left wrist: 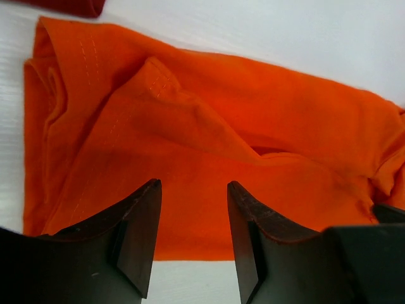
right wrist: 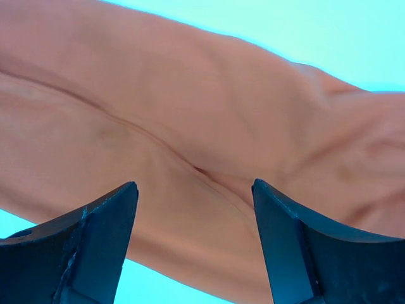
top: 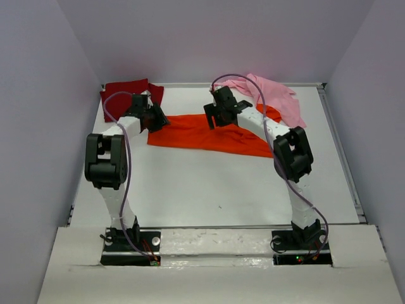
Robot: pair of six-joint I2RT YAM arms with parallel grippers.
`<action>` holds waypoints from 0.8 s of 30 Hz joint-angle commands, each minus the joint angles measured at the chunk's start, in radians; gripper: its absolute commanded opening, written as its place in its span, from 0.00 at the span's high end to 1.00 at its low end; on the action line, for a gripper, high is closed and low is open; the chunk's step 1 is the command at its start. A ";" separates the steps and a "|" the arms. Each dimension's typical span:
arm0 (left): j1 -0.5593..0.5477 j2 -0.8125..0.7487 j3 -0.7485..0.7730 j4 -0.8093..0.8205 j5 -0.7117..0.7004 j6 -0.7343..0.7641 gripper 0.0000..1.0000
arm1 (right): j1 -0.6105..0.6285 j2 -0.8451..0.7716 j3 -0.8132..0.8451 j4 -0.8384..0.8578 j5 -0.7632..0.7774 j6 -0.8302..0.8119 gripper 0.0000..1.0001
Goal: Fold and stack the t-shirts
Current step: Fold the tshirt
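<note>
Stack not begun; all three tees are lying apart on the bench (top: pixel 209 190).

The orange tee (top: pixel 190 132) is lying below both grippers as a long, creased band. In my judgement its folding is only part done.

The left gripper (top: pixel 154 120) is hovering open over the orange tee's left end, and the right gripper (top: pixel 213 118) is hovering open above its middle. Neither is holding cloth.

The red tee (top: pixel 123 90) is sitting just beyond the left gripper, folded into a rough square. The pink tee (top: pixel 275 95) is lying crumpled to the right of the right gripper. It appears to be overlapping the orange tee's right end, which is likely to be obstructing the next fold.
</note>
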State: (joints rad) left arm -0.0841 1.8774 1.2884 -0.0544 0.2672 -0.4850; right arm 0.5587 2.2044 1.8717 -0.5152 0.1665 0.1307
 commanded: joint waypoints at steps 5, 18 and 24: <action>-0.029 0.117 0.153 0.048 0.053 -0.035 0.45 | -0.083 -0.193 -0.147 0.047 0.271 0.118 0.22; -0.046 0.270 0.246 -0.054 -0.060 0.017 0.45 | -0.237 -0.121 -0.266 -0.028 0.263 0.234 0.22; -0.048 0.266 0.236 -0.123 -0.111 0.025 0.45 | -0.258 -0.057 -0.194 -0.051 0.223 0.222 0.22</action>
State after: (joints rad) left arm -0.1303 2.1391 1.5063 -0.0708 0.2142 -0.4873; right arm 0.3084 2.1254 1.6047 -0.5476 0.4179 0.3439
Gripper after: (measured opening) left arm 0.549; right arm 0.782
